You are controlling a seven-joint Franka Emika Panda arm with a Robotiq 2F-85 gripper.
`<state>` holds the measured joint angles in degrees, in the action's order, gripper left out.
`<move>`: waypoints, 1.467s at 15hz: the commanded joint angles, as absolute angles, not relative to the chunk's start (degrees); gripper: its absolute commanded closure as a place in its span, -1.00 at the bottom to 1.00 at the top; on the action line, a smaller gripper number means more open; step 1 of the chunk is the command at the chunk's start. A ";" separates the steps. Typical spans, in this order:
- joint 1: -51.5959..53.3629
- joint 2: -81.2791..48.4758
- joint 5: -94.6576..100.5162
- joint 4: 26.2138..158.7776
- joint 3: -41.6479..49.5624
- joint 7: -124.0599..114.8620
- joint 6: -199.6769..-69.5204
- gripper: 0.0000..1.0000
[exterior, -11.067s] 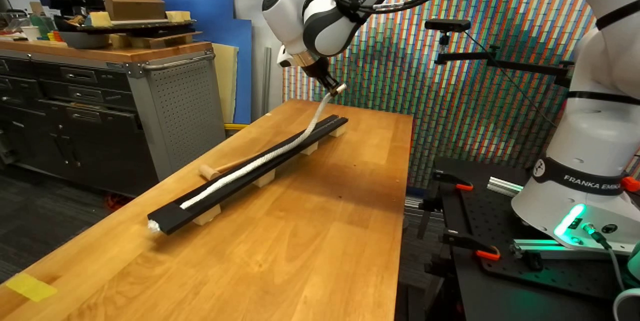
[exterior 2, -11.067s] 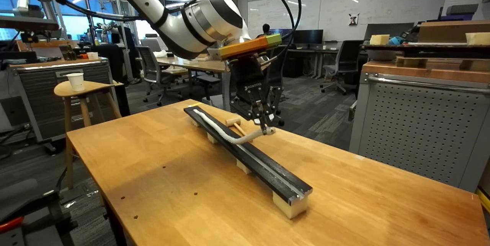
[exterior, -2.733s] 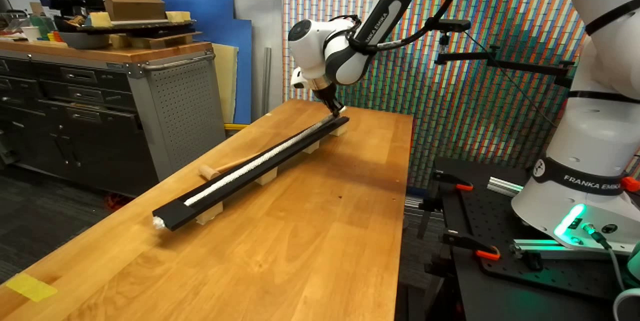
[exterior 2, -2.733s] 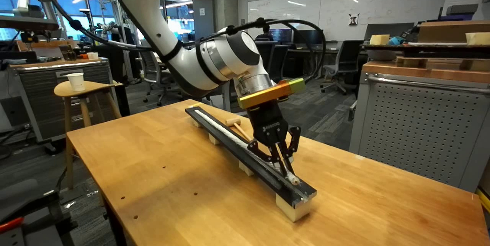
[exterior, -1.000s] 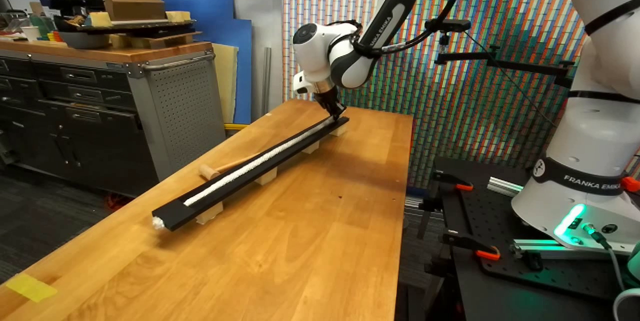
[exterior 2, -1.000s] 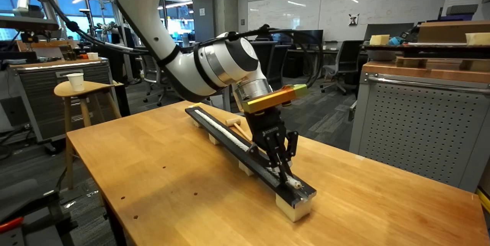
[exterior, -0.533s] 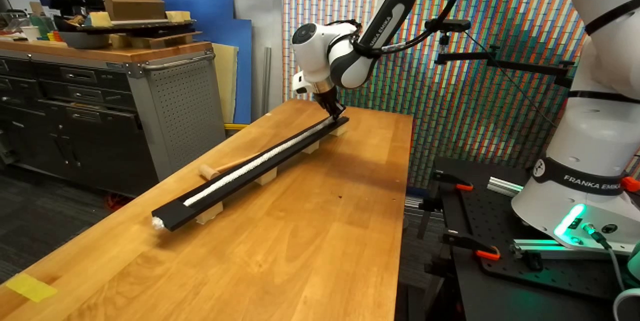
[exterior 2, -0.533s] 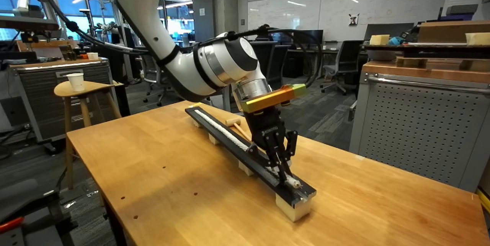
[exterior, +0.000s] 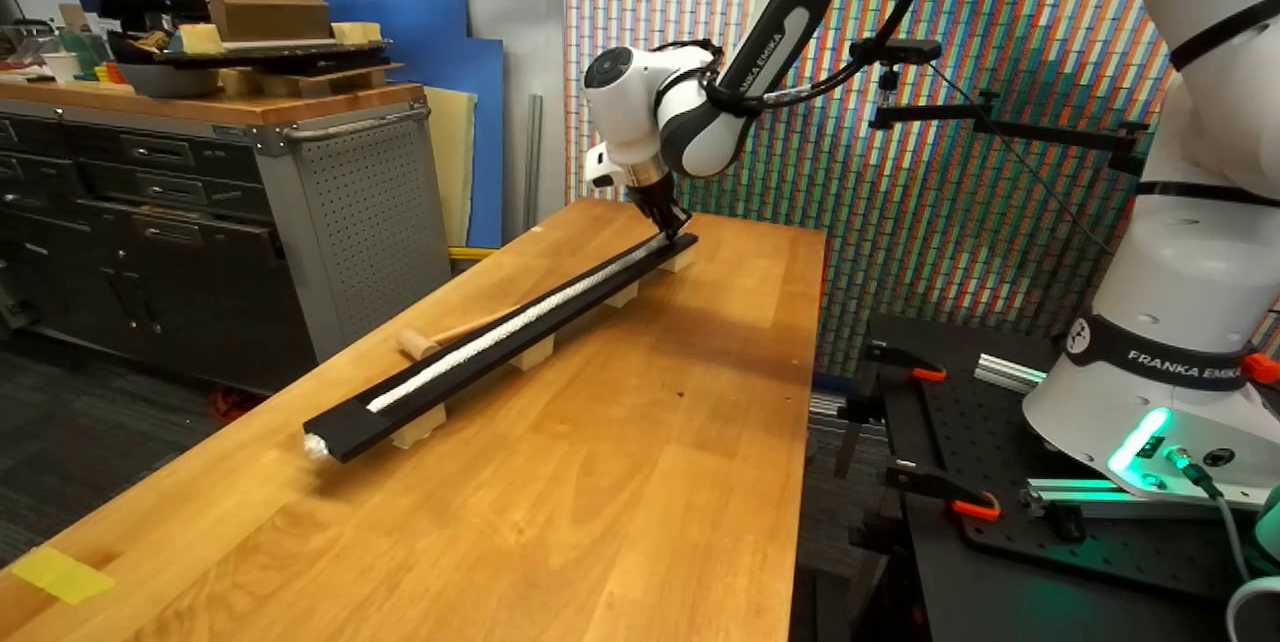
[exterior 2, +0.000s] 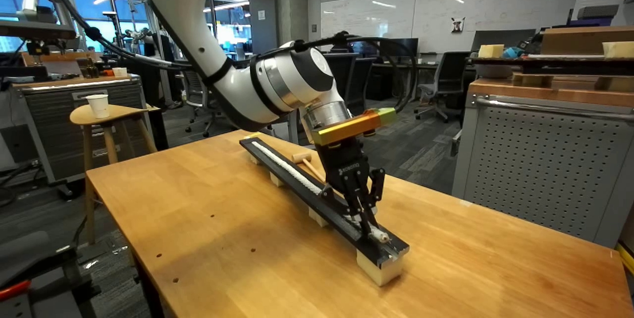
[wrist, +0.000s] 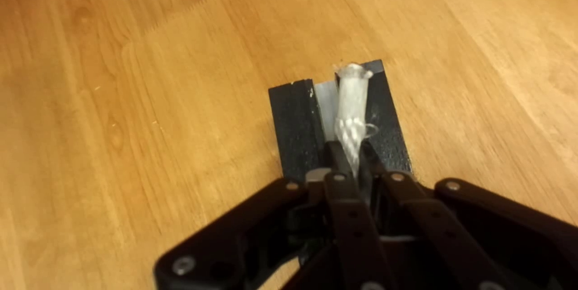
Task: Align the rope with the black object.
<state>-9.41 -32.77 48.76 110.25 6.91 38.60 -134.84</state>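
The black object is a long black bar with a pale lengthwise groove, and it shows in both exterior views (exterior: 345, 429) (exterior 2: 346, 233). The white rope lies straight along the groove in both exterior views (exterior: 510, 329) (exterior 2: 292, 172). My gripper (exterior 2: 369, 233) is low over the bar's far end from the pale cap, shut on the rope close to its tip. In the wrist view the gripper (wrist: 348, 151) pinches the rope (wrist: 353, 95), whose tip points past the fingers. The tip sits over the right edge of the groove of the bar (wrist: 294, 118); pale groove floor shows on its left.
Pale blocks (exterior 2: 380, 271) hold the bar above the wooden table (exterior: 600, 482). A wooden mallet (exterior: 418, 343) lies beside the bar. A pale cap (exterior: 316, 445) sits at the bar's other end. A tool cabinet (exterior: 360, 222) stands past the table edge.
Eleven seconds ago the gripper held the rope end raised above the bar; it has since moved down and along to the bar's end, straightening the rope. The last half second shows no clear change.
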 commanded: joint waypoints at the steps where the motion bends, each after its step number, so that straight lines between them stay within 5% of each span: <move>1: -9.87 -32.70 48.87 110.16 6.39 38.61 -134.61 0.29; 3: -9.99 -32.64 48.67 110.19 6.31 38.79 -134.63 0.14; 11: -10.55 -31.88 46.51 110.30 5.51 39.48 -134.38 -1.00; 22: -9.84 -26.96 27.21 113.75 3.45 30.46 -133.45 -1.00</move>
